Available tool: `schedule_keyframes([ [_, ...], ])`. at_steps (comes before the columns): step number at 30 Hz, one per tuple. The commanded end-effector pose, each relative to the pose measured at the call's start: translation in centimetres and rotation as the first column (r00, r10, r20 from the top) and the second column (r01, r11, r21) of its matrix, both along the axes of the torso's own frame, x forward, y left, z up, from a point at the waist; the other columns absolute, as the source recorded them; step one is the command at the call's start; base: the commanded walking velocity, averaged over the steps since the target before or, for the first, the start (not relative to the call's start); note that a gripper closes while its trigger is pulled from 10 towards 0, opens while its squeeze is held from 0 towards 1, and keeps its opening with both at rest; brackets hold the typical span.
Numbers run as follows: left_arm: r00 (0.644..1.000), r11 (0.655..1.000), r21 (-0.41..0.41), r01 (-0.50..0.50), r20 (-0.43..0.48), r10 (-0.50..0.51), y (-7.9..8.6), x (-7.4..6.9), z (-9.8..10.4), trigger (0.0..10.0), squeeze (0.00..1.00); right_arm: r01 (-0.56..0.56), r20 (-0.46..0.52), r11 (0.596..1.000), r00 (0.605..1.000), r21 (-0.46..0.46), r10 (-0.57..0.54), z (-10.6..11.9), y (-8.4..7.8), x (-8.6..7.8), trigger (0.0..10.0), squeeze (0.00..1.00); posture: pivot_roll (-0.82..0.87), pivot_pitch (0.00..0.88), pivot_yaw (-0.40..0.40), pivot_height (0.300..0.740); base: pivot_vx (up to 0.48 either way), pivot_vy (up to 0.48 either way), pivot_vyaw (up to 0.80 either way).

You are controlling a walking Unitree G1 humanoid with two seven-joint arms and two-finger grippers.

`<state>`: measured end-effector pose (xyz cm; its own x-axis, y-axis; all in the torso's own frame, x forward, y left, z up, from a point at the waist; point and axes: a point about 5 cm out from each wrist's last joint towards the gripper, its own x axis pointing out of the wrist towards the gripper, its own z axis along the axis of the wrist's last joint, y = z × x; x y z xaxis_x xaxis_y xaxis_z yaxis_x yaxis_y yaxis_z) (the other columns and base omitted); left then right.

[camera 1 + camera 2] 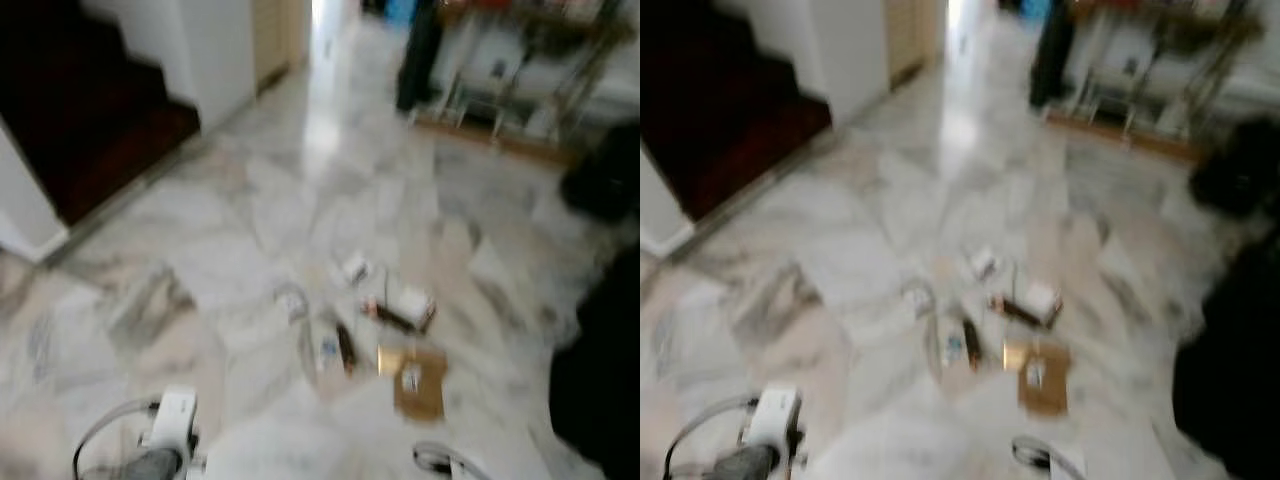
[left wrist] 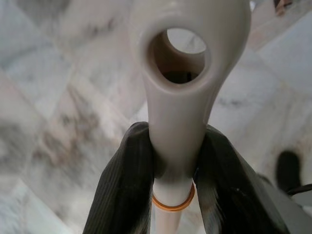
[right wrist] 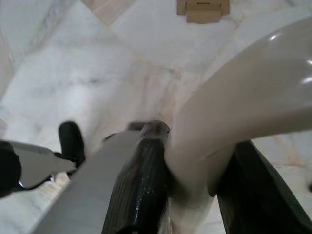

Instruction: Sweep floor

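Gripped by the left end effector [image 2: 178,165] just below the hanging hole, the cream plastic broom handle [image 2: 181,73], fingers [image 2: 124,185] clamped tight for steering. Held likewise in the right end effector [image 3: 195,180], a curved cream plastic handle [image 3: 243,107], probably the dustpan's. Ran lengthwise down toward the grey-veined marble floor [image 1: 230,220], the broom handle, apparently aimed at scattered paper and cardboard litter [image 1: 385,335] ahead.

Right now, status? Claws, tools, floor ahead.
Left claw shut on cream handle. Right claw shut on curved cream handle. Litter on marble floor ahead, unswept. Dark shape at right.
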<state>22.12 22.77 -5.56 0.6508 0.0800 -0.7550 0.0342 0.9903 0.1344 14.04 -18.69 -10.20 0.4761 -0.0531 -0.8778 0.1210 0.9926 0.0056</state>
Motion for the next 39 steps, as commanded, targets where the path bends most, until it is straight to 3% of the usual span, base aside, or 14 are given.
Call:
schedule_keyframes([
  [1, 1.000, 1.000, -0.012, 0.026, 0.013, -0.026, -0.8, 0.4, 0.1, 10.0, 0.00, 0.028, -0.025, 1.000, 0.999, -0.009, -0.028, -0.2, -0.8, -0.9, 10.0, 0.00, 0.02, 0.073, -0.004, 0.740, 0.000, 0.000, -0.80],
  [11, 0.999, 0.999, -0.020, 0.032, 0.010, -0.032, -1.1, 0.3, 0.0, 10.0, 0.00, 0.020, -0.023, 1.000, 1.000, -0.013, -0.020, -0.2, -0.8, -0.9, 10.0, 0.00, 0.02, 0.074, -0.005, 0.740, 0.000, 0.000, -0.80],
  [23, 0.999, 0.999, -0.017, 0.037, 0.009, -0.037, -1.2, 0.3, -0.1, 10.0, 0.00, 0.054, 0.034, 0.998, 0.998, -0.007, -0.054, 0.3, -1.6, -0.1, 10.0, 0.00, 0.02, 0.080, -0.006, 0.740, 0.000, 0.000, 0.00],
  [29, 0.995, 0.996, 0.023, 0.091, 0.027, -0.091, -1.4, 0.4, 0.0, 10.0, 0.00, -0.015, 0.050, 0.997, 0.999, -0.082, 0.019, 0.6, -2.4, 0.3, 10.0, 0.00, 0.02, 0.086, -0.002, 0.740, 0.000, 0.000, 0.00],
  [30, 0.992, 0.992, 0.043, 0.120, 0.040, -0.121, -1.4, 0.6, 0.2, 10.0, 0.00, -0.007, 0.062, 0.994, 0.998, -0.107, 0.014, 0.8, -3.0, 0.4, 10.0, 0.00, 0.02, 0.087, -0.002, 0.740, 0.000, 0.000, 0.00],
  [33, 0.989, 0.996, 0.071, 0.057, 0.132, -0.066, -0.5, 1.9, 1.4, 10.0, 0.00, 0.048, 0.132, 0.985, 0.991, -0.164, -0.027, 1.8, -4.4, 2.2, 10.0, 0.00, 0.01, 0.091, -0.003, 0.740, 0.000, 0.000, 0.00],
  [36, 0.962, 0.995, 0.081, 0.067, 0.260, -0.086, -0.6, 4.0, 3.3, 10.0, 0.00, 0.049, 0.200, 0.973, 0.980, -0.224, -0.003, 2.3, -5.8, 1.8, 10.0, 0.00, 0.02, 0.096, -0.004, 0.740, 0.000, 0.000, 0.00],
  [39, 0.926, 0.994, 0.080, 0.069, 0.366, -0.093, -0.6, 5.9, 5.3, 10.0, 0.00, 0.075, 0.292, 0.963, 0.956, -0.260, 0.004, 3.5, -6.8, 2.9, 10.0, 0.00, 0.02, 0.092, -0.005, 0.740, 0.000, 0.000, 0.00],
])
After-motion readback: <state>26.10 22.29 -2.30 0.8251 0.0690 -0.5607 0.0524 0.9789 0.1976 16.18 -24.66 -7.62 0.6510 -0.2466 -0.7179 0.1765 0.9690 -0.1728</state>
